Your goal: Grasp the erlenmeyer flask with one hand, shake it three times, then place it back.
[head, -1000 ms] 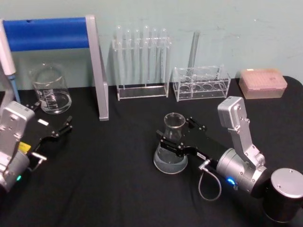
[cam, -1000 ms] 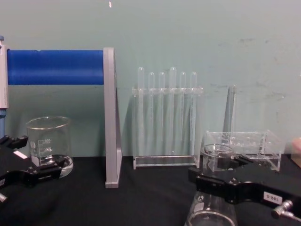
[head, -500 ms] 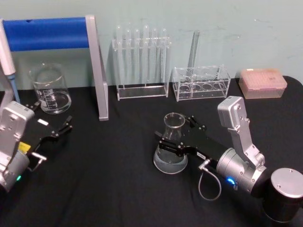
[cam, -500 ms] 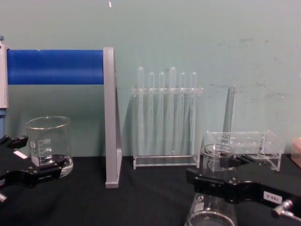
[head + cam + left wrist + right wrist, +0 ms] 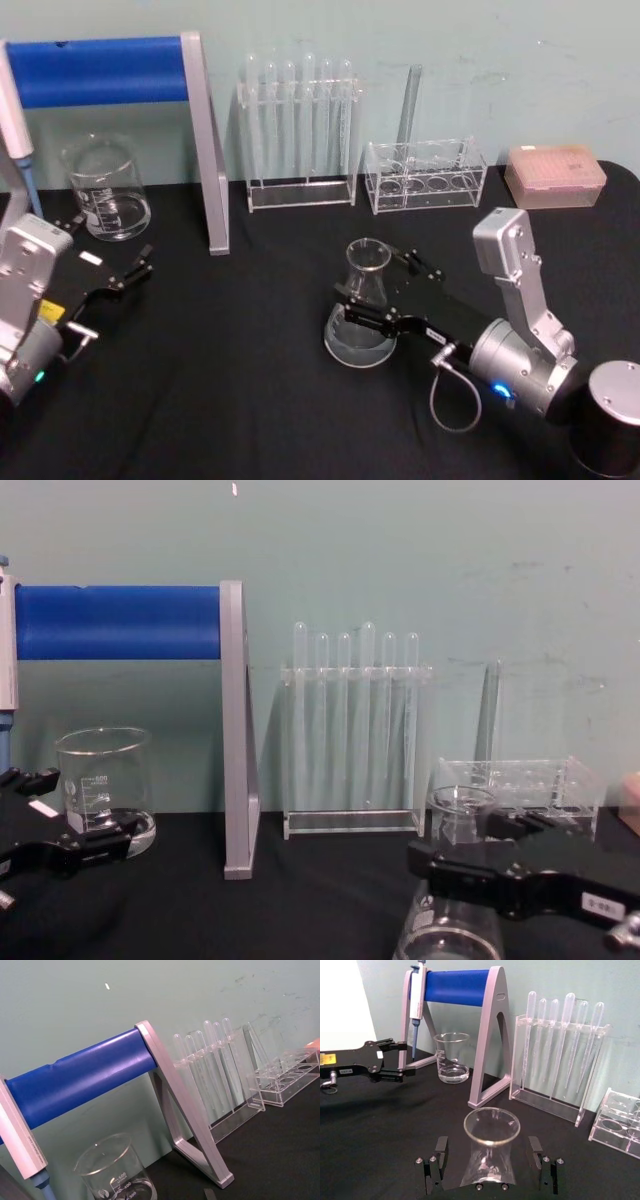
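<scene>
Black worktop (image 5: pixel 250 400) against a pale green wall. At the back left, a pipette stand (image 5: pixel 205 150) with a blue crossbar and grey legs, a pipette (image 5: pixel 18 130) hanging at its left end. Right of the stand, a clear rack of test tubes (image 5: pixel 300 130), then a lower clear rack (image 5: pixel 425 178) with a single tube upright in it, then a pink tip box (image 5: pixel 555 175) at the far right. Under the blue bar, a straight-walled glass beaker (image 5: pixel 105 190), upright.

Right gripper (image 5: pixel 390 295) reaching in from the right, near the worktop's middle, jaws spread wide. Erlenmeyer flask (image 5: pixel 362 310) upright on the worktop between those jaws, its wide base resting on the black surface. In the right wrist view, flask neck and flared rim (image 5: pixel 491 1127) centred in the gap, one black jaw on each side, both apart from the glass with clear space showing. In the chest view, near jaw crossing in front of the flask (image 5: pixel 450 925) just under its rim.

Left gripper (image 5: pixel 115 275) parked low at the left edge, near the beaker, jaws parted, nothing between them.
</scene>
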